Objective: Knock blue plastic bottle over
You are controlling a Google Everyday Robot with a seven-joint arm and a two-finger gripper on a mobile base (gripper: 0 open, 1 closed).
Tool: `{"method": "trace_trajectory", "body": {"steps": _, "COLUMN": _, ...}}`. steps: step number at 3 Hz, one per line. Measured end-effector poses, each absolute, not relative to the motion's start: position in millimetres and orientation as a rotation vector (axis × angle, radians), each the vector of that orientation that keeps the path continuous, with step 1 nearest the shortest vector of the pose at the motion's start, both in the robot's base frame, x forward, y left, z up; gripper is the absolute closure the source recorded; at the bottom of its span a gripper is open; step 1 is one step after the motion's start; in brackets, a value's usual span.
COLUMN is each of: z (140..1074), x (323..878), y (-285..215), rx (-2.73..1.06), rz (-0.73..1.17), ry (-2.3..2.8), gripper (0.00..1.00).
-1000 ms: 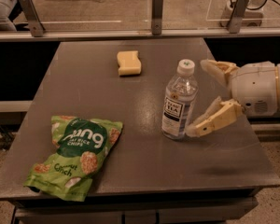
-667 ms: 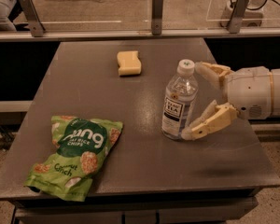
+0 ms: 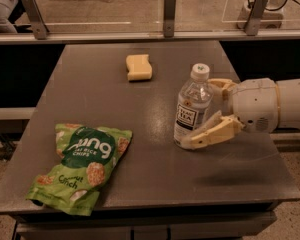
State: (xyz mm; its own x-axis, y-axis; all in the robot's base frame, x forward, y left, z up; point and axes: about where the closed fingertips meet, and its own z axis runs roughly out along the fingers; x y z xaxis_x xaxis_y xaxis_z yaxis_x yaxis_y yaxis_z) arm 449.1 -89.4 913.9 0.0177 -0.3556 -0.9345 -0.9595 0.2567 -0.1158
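Note:
The blue plastic bottle stands upright right of the table's middle, clear with a white cap and a white-and-dark label. My gripper comes in from the right, open, with the bottle between its tan fingers. The near finger lies along the bottle's base and touches it. The far finger shows behind the bottle's shoulder. The white arm stretches off the right edge.
A green bag of rice chips lies flat at the front left. A yellow sponge lies at the back middle. The grey table ends close to the right of the bottle. A glass railing runs behind.
My gripper has moved left toward the bottle, so the fingers now reach further around it. The bottle still stands upright in the same spot.

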Motion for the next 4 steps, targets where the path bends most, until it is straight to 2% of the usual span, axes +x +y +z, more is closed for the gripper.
{"method": "trace_trajectory", "body": {"steps": 2, "z": 906.8, "x": 445.1, "y": -82.9, "rx": -1.261, "rz": 0.803, "ry": 1.550, "gripper": 0.64}}
{"method": "trace_trajectory", "body": {"steps": 3, "z": 916.2, "x": 449.5, "y": -88.2, "rx": -1.287, "rz": 0.736, "ry": 1.626, "gripper": 0.87}}
{"method": "trace_trajectory", "body": {"steps": 4, "z": 947.5, "x": 456.2, "y": -100.3, "rx": -1.397, "rz": 0.626, "ry": 1.737, "gripper": 1.00}}
